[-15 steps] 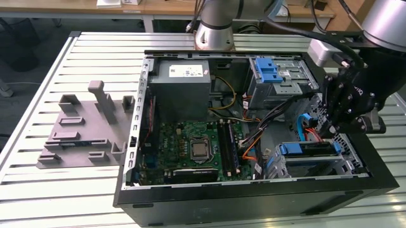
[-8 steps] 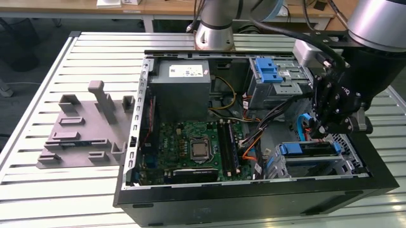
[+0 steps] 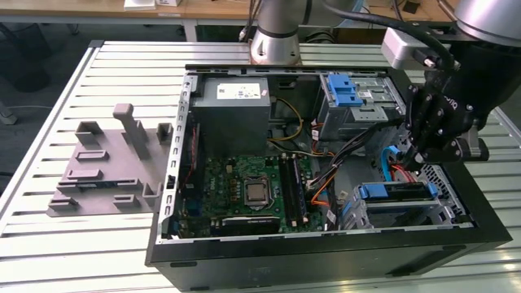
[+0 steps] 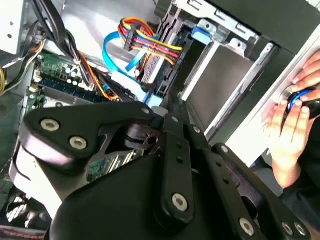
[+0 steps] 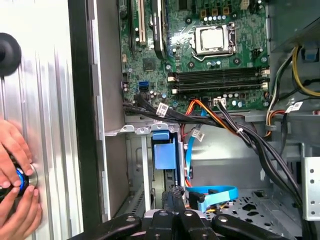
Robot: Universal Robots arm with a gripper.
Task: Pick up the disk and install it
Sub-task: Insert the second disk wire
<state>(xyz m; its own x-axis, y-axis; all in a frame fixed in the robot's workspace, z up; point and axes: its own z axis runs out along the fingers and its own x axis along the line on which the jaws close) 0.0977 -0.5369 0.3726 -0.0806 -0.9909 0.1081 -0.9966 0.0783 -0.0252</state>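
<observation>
**Operator:** Report the layout, from the exterior view's left to its right.

**Technician:** A grey fixture (image 3: 106, 168) lies on the slatted surface (image 3: 49, 244). Next is the open computer case (image 3: 326, 256), holding the power supply (image 3: 236, 101) and the motherboard (image 3: 248, 189). The disk (image 3: 399, 193) sits in the drive bay (image 3: 443, 204) at the case's near corner on the exterior view's right. In the first wrist view its blue rail end (image 5: 164, 150) faces out of the bay.

**Operator:** State of the gripper?

**Technician:** The gripper (image 3: 413, 160) hangs just above the bay. In the first wrist view its fingers appear pressed together, with nothing between them.

**Operator:** Arm pose?

**Technician:** The arm (image 3: 273, 36) rises from its base beyond the far side of the case. It reaches over on the exterior view's right, and the wrist points down into the case.

**Operator:** How should the step in hand be done?

**Technician:** The step appears to be seating the disk.
- Press in line with the rails, not at an angle.
- Keep clear of the blue cable (image 3: 382, 162) beside the bay.
- Note a person's hand (image 5: 15, 175) on the surface outside the case wall.
</observation>
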